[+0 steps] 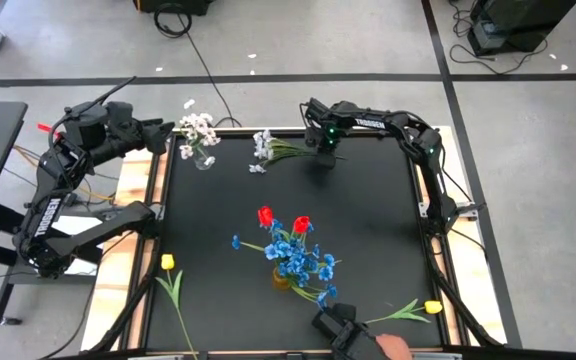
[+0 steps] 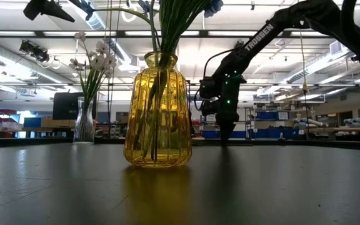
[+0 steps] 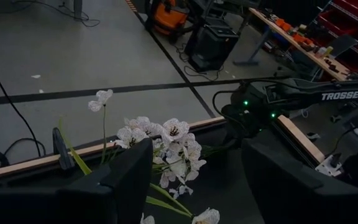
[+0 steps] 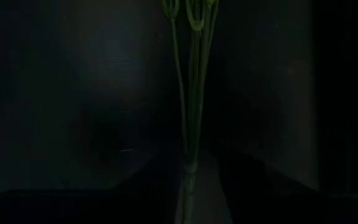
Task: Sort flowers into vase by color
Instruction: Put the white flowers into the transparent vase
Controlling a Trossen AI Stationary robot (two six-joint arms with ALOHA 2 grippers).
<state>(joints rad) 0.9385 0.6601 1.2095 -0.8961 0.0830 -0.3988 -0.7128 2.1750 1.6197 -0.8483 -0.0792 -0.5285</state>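
Lying flat on the black table beyond the yellow vase, the white spray has its green stems running between the right gripper fingers, which are still parted around the stems. Only the right wrist view shows that gap; the blossoms are cut off there. Near the clear vase, the left gripper hangs spread

Place: a robotics lab or workshop hall.
Floor: bare grey concrete floor marked with black tape lines, loose black cables trailing across it.
Ceiling: open industrial ceiling with long strip lights and exposed ducts.
Storage: blue bins on metal shelving at the back; red parts bins along a wooden workbench.
Rig: black-topped table with a pale wooden rim, dark arm lettered TROSSEN.
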